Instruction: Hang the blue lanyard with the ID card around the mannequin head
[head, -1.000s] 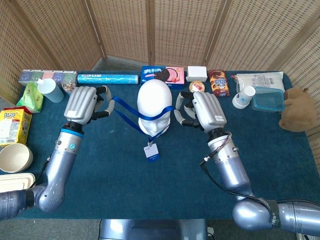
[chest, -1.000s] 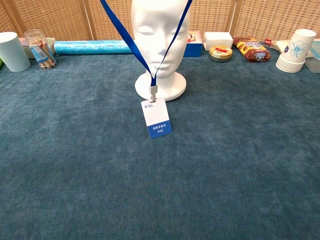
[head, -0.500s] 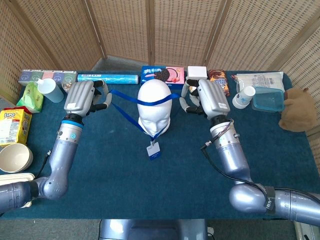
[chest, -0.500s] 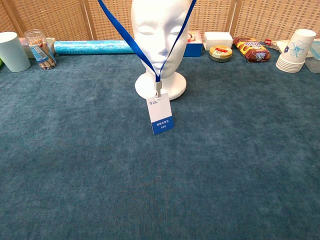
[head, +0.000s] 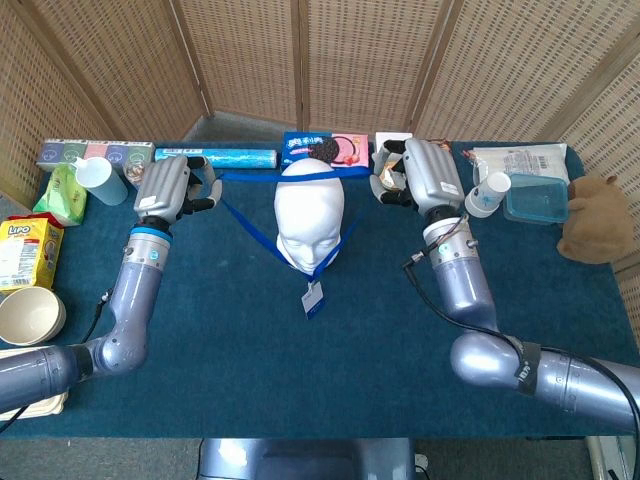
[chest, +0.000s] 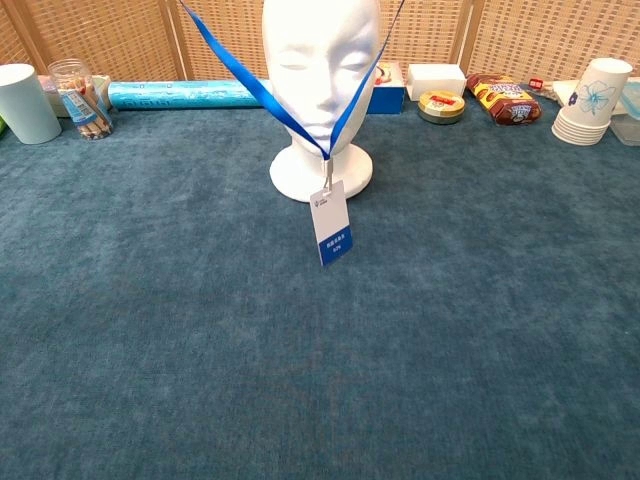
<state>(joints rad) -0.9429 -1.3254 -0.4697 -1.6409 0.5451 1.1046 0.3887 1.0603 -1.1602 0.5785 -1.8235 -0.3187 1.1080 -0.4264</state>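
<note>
Both hands have carried the blue lanyard (head: 258, 233) farther back since the earlier frames, so its rear span now crosses the crown of the mannequin head (head: 309, 214) rather than the forehead, and the ID card (chest: 332, 222) has risen to hang off the tablecloth, just before the white base. We see the left hand (head: 168, 187) and right hand (head: 423, 173) each grasping one side of the loop, holding it taut and wide. We judge the draping step nearly complete. Next we expect the loop must clear the back of the head, descend to the neck, and be let go.
</note>
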